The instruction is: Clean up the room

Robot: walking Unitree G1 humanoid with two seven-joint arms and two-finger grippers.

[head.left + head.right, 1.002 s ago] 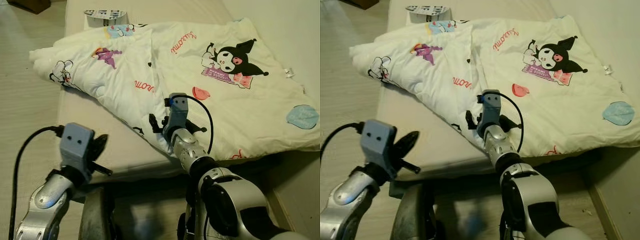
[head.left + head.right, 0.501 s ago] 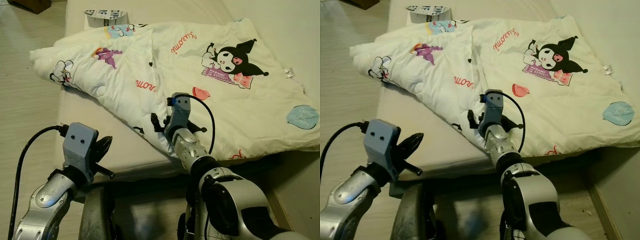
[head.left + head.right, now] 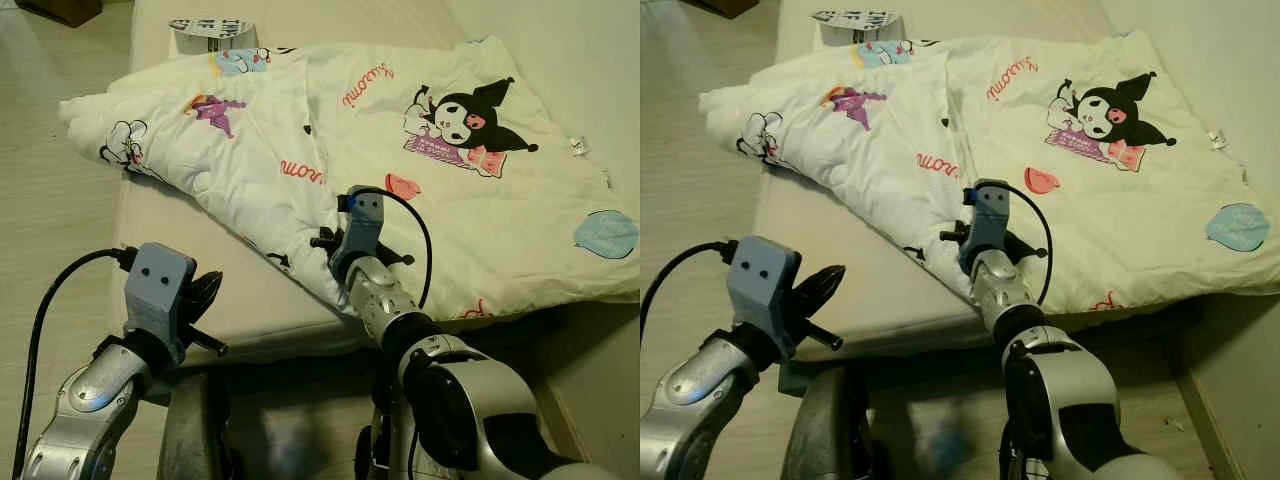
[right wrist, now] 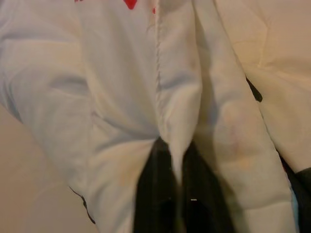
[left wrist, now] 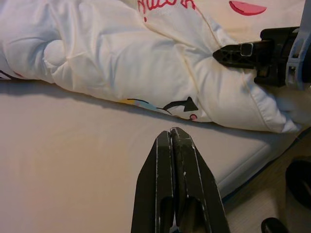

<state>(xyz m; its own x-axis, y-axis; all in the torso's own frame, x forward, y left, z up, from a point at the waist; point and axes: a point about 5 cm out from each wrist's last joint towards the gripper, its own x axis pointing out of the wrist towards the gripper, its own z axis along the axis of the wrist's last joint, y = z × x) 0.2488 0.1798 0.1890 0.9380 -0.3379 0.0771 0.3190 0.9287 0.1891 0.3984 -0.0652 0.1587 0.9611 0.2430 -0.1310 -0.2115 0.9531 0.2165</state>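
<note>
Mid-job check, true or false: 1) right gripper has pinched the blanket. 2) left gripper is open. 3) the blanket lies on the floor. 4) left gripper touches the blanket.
1) True: the right gripper is shut on a fold of the blanket.
2) False: the left gripper is shut, holding nothing.
3) False: the blanket lies on the mattress.
4) False: it hovers over bare mattress, apart from the blanket.

silver arms, blue-grey wrist housings, black cables, black end effector fingers (image 5: 177, 189).
</note>
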